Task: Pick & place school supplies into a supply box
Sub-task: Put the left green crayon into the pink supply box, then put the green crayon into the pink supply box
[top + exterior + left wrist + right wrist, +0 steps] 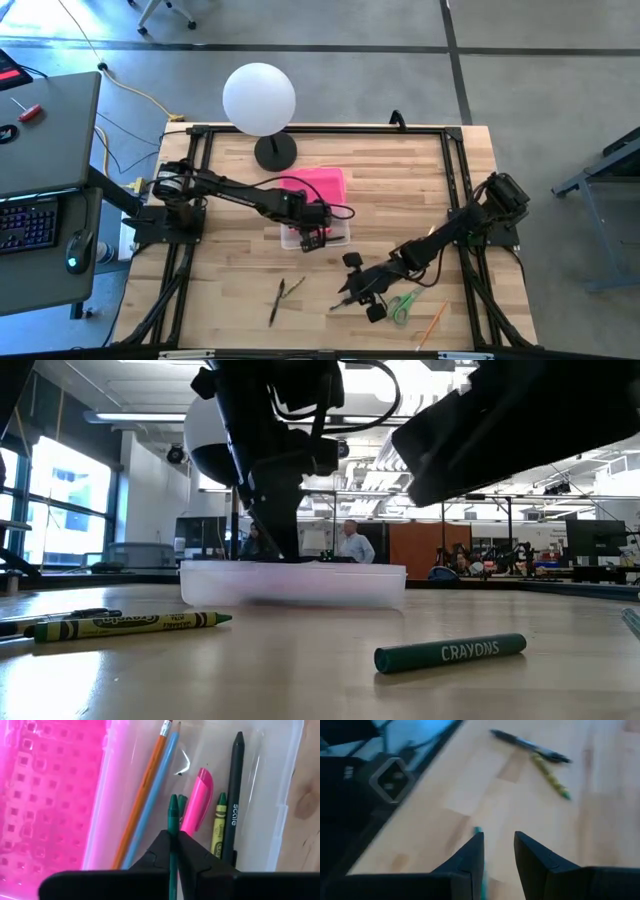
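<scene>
Your surface (pixel 230 320) is a pale wooden top edged by a black frame. A white globe lamp (pixel 259 98) stands near the far edge, just behind the clear supply box (pixel 335 233), whose bright pink lid (pixel 322 186) lies open on the lamp's side. The near half of the surface is mostly open room.

Your left tool (pixel 173 840) hangs over the box, its fingers (pixel 159 851) narrow and pinching a dark green crayon (pixel 173 820) that points down into the box. Already lying in the box are an orange pencil (pixel 145 790), a blue pencil (pixel 159 780), a pink highlighter (pixel 199 800), a yellow-green crayon (pixel 219 822) and a dark pencil (pixel 235 785).

Your right tool (pixel 498 845) is low over the near right part of the surface, fingers a moderate gap apart and holding nothing. A green crayon (pixel 450 652) lies just by it. Green-handled scissors (pixel 402 305) and an orange pencil (pixel 432 322) lie close by on its right side. Well apart, toward the near left, a dark pen (pixel 276 300) and a yellow-green crayon (pixel 294 287) lie together.
</scene>
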Controlling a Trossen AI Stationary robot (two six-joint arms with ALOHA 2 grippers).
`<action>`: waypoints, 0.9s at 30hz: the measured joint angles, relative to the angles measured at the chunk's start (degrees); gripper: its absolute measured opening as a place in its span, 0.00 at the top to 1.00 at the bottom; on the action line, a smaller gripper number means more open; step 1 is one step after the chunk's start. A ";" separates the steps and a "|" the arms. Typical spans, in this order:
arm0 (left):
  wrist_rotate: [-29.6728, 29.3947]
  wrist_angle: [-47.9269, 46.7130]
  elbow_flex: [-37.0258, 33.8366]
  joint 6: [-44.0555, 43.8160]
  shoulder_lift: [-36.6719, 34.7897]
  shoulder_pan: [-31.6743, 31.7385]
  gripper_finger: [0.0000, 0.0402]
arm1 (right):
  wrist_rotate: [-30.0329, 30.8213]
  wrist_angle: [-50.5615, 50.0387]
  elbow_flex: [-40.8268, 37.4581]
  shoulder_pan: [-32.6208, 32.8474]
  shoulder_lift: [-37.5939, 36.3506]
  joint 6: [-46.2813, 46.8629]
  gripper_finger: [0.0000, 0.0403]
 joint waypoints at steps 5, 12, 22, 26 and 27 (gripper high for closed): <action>-1.27 0.34 0.00 1.19 -0.01 0.01 0.76 | -0.02 1.60 0.00 1.30 1.73 -1.25 0.78; -3.63 3.44 0.00 1.20 -0.06 -0.01 0.56 | 0.24 4.26 0.00 1.85 6.12 -2.69 0.78; -2.12 5.98 0.09 1.18 -0.58 -0.01 0.56 | 0.39 9.21 0.04 1.90 12.87 -3.36 0.78; -2.09 5.91 0.09 1.18 -0.58 -0.03 0.59 | 4.60 11.41 0.20 1.90 16.68 -4.95 0.78; -1.56 5.93 0.09 1.12 -0.58 -0.03 0.60 | 5.12 11.71 0.20 1.90 17.52 -5.40 0.79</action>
